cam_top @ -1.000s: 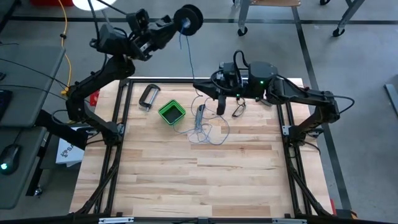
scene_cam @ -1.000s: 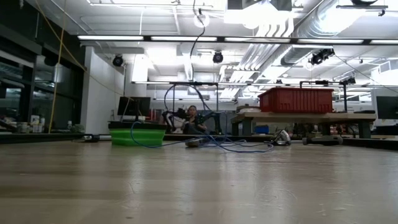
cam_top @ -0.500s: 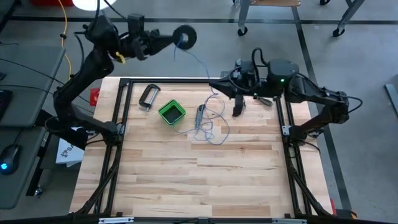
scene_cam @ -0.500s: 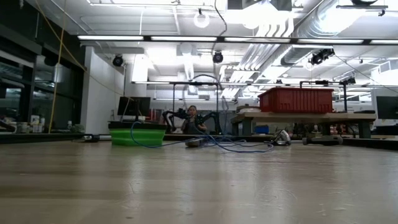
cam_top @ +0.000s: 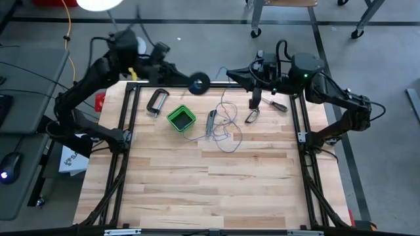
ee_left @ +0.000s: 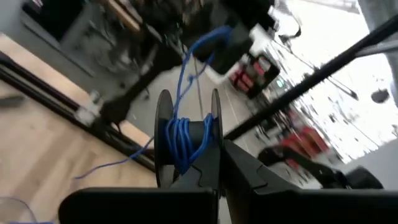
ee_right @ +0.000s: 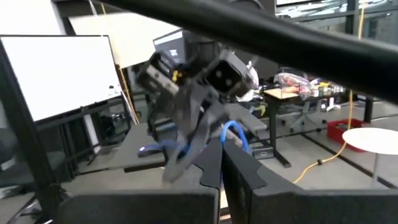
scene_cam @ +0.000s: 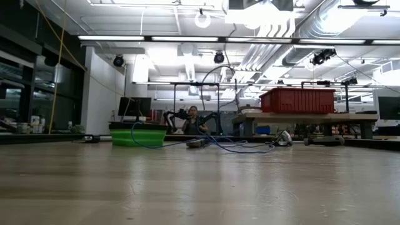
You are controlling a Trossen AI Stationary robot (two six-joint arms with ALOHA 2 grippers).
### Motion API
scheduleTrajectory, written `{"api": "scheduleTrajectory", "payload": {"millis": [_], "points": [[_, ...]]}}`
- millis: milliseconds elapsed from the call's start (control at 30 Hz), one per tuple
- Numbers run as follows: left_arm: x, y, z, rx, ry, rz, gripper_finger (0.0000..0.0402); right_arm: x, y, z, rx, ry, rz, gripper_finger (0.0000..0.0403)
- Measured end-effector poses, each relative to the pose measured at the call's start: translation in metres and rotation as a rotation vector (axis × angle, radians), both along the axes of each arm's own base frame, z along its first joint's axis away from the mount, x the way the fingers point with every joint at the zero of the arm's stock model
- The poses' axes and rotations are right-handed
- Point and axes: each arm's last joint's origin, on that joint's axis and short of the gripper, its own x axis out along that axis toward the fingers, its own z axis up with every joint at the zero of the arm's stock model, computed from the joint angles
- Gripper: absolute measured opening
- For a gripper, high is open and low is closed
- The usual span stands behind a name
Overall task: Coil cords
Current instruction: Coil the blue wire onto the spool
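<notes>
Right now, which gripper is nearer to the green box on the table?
Left. The left gripper, shut on the spool, hangs just beyond the green box. The right gripper, shut on the wire, is farther off.

One spool (cam_top: 199,82), one wire (cam_top: 223,124), one green box (cam_top: 181,118), perhaps four tools.
</notes>
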Motion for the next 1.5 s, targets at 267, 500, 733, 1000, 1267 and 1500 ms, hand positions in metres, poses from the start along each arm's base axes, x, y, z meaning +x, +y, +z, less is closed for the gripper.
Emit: {"api": "scheduleTrajectory", "payload": {"millis": [267, 500, 733, 1000, 1267, 1500], "points": [[0.06, -0.012, -0.014, -0.074, -0.074, -0.273, 0.0, 0.006, 0.001, -0.002, -0.001, -0.003, 0.059, 0.0], [0.093, -0.021, -0.01, -0.136, -0.24, -0.522, 0.0, 0.009, 0.003, -0.005, -0.004, 0.008, 0.133, 0.0], [0.095, -0.022, 0.003, -0.124, -0.435, -0.577, 0.0, 0.01, 0.007, -0.004, 0.008, 0.006, 0.158, 0.0], [0.089, -0.022, 0.011, -0.093, -0.557, -0.57, 0.0, 0.01, 0.009, -0.004, 0.126, -0.012, 0.139, 0.0037], [0.078, -0.009, 0.02, -0.077, -0.675, -0.486, 0.0, 0.013, 0.012, -0.013, 0.109, 0.078, 0.102, 0.0172], [0.063, 0.0, 0.031, -0.072, -0.747, -0.395, 0.0, 0.022, 0.012, -0.02, 0.012, 0.116, 0.025, 0.0201]]}}
